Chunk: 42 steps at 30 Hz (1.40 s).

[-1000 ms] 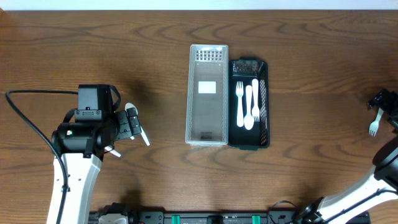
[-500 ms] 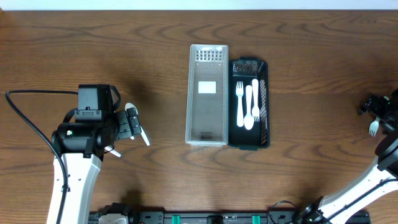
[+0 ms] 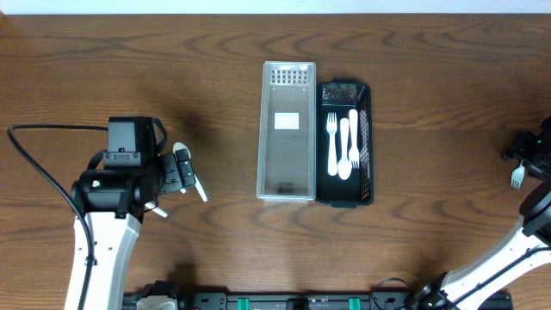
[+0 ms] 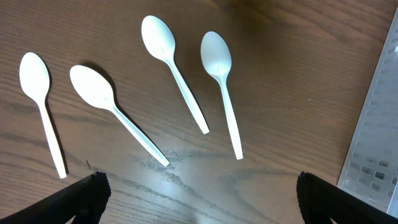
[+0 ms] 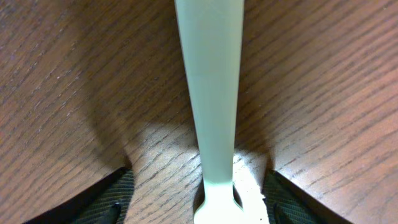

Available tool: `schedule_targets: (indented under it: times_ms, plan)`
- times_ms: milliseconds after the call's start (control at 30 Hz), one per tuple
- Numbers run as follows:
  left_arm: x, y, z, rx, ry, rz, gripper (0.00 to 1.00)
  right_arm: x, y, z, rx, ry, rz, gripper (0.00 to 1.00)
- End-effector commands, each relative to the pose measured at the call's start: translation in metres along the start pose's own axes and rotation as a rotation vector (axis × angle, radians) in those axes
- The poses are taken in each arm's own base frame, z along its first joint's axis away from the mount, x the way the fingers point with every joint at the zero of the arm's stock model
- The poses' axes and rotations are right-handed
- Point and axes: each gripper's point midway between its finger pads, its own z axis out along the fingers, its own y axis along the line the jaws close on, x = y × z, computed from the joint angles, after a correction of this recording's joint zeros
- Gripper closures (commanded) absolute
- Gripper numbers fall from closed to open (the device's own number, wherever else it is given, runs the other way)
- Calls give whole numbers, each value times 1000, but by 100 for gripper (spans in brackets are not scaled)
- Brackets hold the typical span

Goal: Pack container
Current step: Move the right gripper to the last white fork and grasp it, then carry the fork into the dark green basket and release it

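A clear grey container [image 3: 287,185] stands at the table's middle, with a black tray [image 3: 365,146] touching its right side. Three white plastic utensils [image 3: 343,145] lie in the black tray. Several white spoons [image 4: 173,68] lie on the wood under my left gripper [image 4: 199,202], which is open and empty above them. In the overhead view the left gripper [image 3: 182,170] hides most of the spoons. A white fork [image 3: 516,178] lies at the far right edge. My right gripper [image 5: 214,208] is open and low, with its fingers on either side of the fork's handle [image 5: 210,93].
The grey container's wall [image 4: 379,118] shows at the right edge of the left wrist view. A black cable [image 3: 39,168] loops left of the left arm. The right arm [image 3: 538,228] stands at the table's right edge.
My right gripper has shifted a little, left and down, over the fork. The fork lies where it was. The left arm has not moved.
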Motion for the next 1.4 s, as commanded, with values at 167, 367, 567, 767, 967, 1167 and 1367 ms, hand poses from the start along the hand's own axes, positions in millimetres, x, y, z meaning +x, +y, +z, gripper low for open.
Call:
schedule_targets:
  times_ms: [167,367,567,767,967,1167,1367]
  plan:
    - [-3,1,-3,-3,-10,-15,2,1,3,9,-29,18,0,44]
    - [-3,1,-3,-3,-10,-15,2,0,3,9,-29,10,0,56]
    - [-3,1,-3,-3,-10,-15,2,-2,3,9,-28,2,0,68]
    - [-3,1,-3,-3,-10,-14,2,-4,3,9,-28,-5,0,75]
    - [-3,1,-3,-3,-10,-14,2,-6,3,9,-28,-14,7,84]
    - [-3,1,-3,-3,-10,-14,2,-2,7,7,-30,6,70,92]
    - [-3,1,-3,-3,-10,-14,2,-10,43,-38,-41,-62,8,97]
